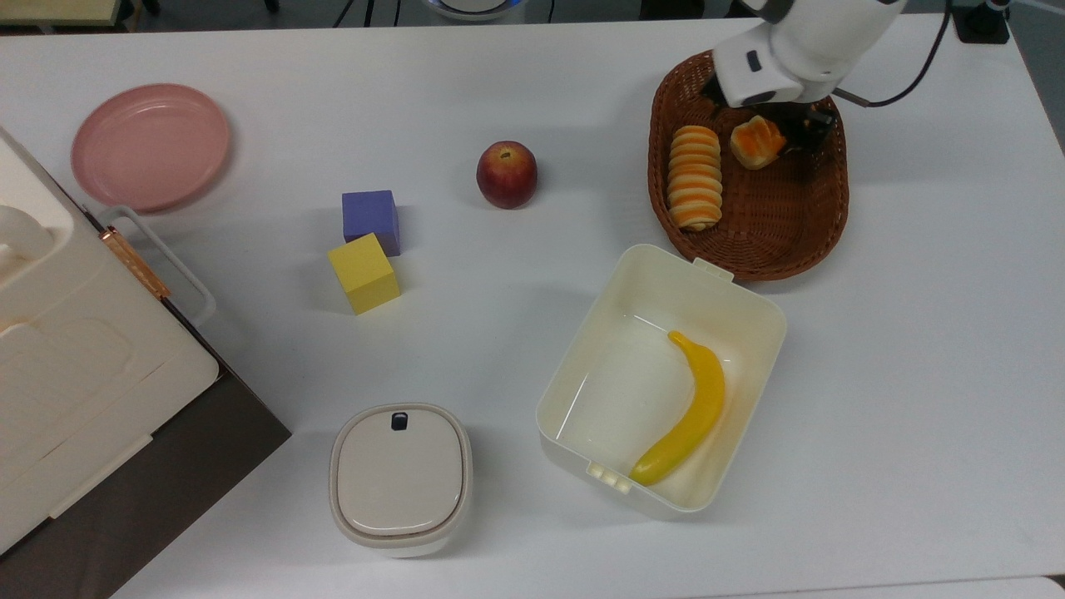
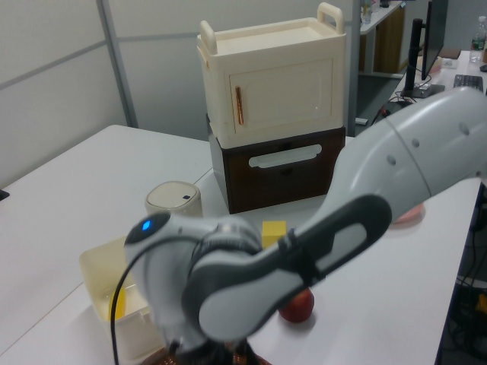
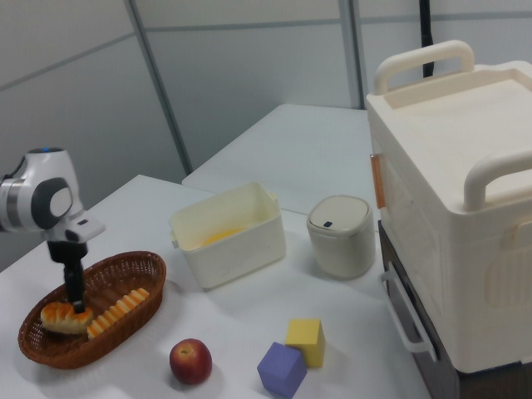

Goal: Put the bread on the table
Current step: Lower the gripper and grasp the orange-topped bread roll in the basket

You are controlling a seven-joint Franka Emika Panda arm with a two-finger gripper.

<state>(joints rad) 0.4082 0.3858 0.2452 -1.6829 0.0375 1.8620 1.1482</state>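
The bread point(image 1: 754, 141), a stubby loaf with an orange glazed top, lies in the brown wicker basket point(image 1: 749, 241) at the top view's upper right. My gripper point(image 1: 782, 133) is lowered onto the loaf's right half and hides that part; it stands open, with a dark finger point(image 1: 811, 125) showing just right of the loaf. The right view has the gripper point(image 3: 77, 306) reaching straight down to the bread point(image 3: 58, 317) inside the basket point(image 3: 125, 332). The white table point(image 1: 532, 100) carries everything.
A striped roll point(image 1: 695, 176) lies left of the bread in the basket. Below it stands a cream tub point(image 1: 749, 287) holding a banana point(image 1: 691, 412). An apple point(image 1: 506, 173), purple cube point(image 1: 370, 218), yellow cube point(image 1: 363, 272), pink plate point(image 1: 150, 146), lidded pot point(image 1: 400, 478) and cream cabinet point(image 1: 75, 366) lie to the left.
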